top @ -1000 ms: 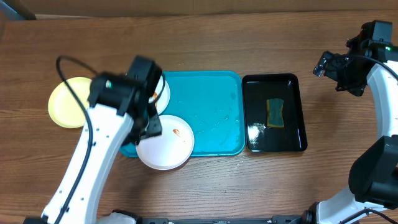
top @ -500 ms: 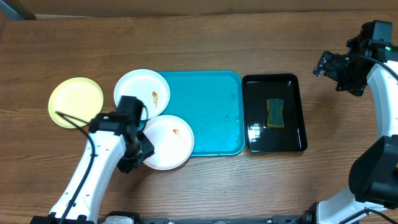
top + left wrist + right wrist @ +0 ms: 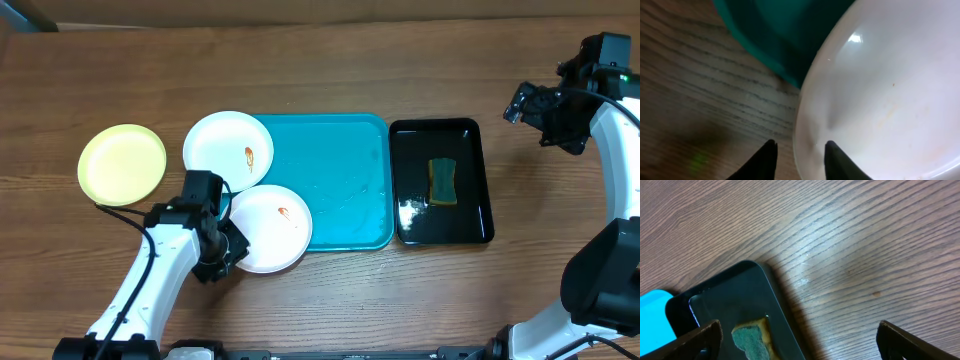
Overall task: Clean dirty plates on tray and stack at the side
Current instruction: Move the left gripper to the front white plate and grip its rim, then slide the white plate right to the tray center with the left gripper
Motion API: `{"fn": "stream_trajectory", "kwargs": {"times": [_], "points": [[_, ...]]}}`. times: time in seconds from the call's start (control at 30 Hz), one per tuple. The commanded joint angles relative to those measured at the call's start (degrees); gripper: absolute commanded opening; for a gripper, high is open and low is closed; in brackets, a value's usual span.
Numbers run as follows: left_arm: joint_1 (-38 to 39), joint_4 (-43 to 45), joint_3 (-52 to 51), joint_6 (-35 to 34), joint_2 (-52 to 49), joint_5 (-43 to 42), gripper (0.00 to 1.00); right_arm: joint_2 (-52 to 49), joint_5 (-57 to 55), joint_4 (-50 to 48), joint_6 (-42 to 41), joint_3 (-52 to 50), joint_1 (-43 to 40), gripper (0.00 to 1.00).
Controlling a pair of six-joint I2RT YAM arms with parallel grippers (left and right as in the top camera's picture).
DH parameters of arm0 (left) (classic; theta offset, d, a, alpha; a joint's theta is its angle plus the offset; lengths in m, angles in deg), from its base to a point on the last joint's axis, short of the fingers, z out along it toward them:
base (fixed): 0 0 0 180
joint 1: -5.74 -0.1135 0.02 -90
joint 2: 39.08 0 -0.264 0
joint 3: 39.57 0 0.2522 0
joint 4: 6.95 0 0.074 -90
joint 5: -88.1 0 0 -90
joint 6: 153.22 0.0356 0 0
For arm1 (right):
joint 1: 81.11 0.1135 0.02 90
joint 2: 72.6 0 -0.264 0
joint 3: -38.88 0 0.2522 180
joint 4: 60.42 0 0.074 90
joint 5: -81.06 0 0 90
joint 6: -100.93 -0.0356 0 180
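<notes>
The turquoise tray (image 3: 340,170) lies mid-table. A white plate (image 3: 228,148) with an orange smear overlaps its left edge. A second smeared white plate (image 3: 268,228) overhangs its front left corner. The pale yellow plate (image 3: 122,163) sits on the table at the left. My left gripper (image 3: 226,250) is at the second plate's front left rim. In the left wrist view its fingers (image 3: 799,145) are open and straddle that plate's (image 3: 880,90) rim, beside the tray's corner (image 3: 785,30). My right gripper (image 3: 517,105) hangs open and empty at the far right.
A black tray (image 3: 470,150) holding a green-yellow sponge (image 3: 442,180) stands right of the turquoise tray. In the right wrist view the open right gripper (image 3: 800,325) sits over the black tray's corner (image 3: 725,295), the sponge (image 3: 752,340) and bare wood.
My left arm has swung from above the two white plates down to the front left, then edged right onto the near plate's rim. The right arm has not moved.
</notes>
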Motion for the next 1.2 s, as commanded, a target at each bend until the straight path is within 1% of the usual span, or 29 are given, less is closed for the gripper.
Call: {"fn": "stream_trajectory", "kwargs": {"times": [0.0,0.1,0.23,0.33,0.37,0.43,0.57,0.67,0.73,0.83,0.9,1.0,1.17], "points": [[0.72,1.38,-1.33,1.11,0.09,-3.41,0.29,1.01,0.02,-0.31,-0.2,0.26,-0.39,1.0],[0.81,1.88,-1.88,1.11,0.07,-3.58,0.27,1.01,0.02,-0.31,-0.2,0.26,-0.39,1.0],[0.81,2.19,-2.01,1.11,0.07,-3.63,0.17,1.01,0.02,-0.31,-0.2,0.26,-0.39,1.0],[0.81,2.27,-2.03,1.11,0.07,-4.35,0.14,1.01,0.02,-0.31,-0.2,0.26,-0.39,1.0],[0.81,2.25,-2.01,1.14,0.07,-4.94,0.12,1.01,0.02,-0.31,-0.2,0.26,-0.39,1.0],[0.81,2.23,-2.01,1.16,0.07,-5.77,0.04,1.01,0.02,-0.31,-0.2,0.26,-0.39,1.0],[0.81,2.49,-2.01,1.46,0.09,-7.98,0.04,1.01,0.02,-0.31,-0.2,0.26,-0.39,1.0],[0.81,5.92,-1.88,4.92,0.09,-11.19,0.04,1.01,0.02,-0.31,-0.2,0.26,-0.39,1.0],[0.81,8.7,-1.16,5.92,0.09,-12.68,0.04,1.01,0.02,-0.31,-0.2,0.26,-0.39,1.0],[0.87,11.39,1.55,7.69,0.09,-14.4,0.04,1.01,0.02,-0.31,-0.2,0.26,-0.39,1.0],[1.05,11.65,4.17,9.18,0.09,-16.13,0.04,1.01,0.02,-0.31,-0.2,0.26,-0.39,1.0],[3.26,11.69,9.33,11.96,0.07,-15.41,0.04,1.01,0.02,-0.31,-0.2,0.26,-0.39,1.0],[8.57,11.54,15.19,13.38,-1.31,-9.4,0.04,1.01,0.02,-0.31,-0.2,0.26,-0.39,1.0]]}}
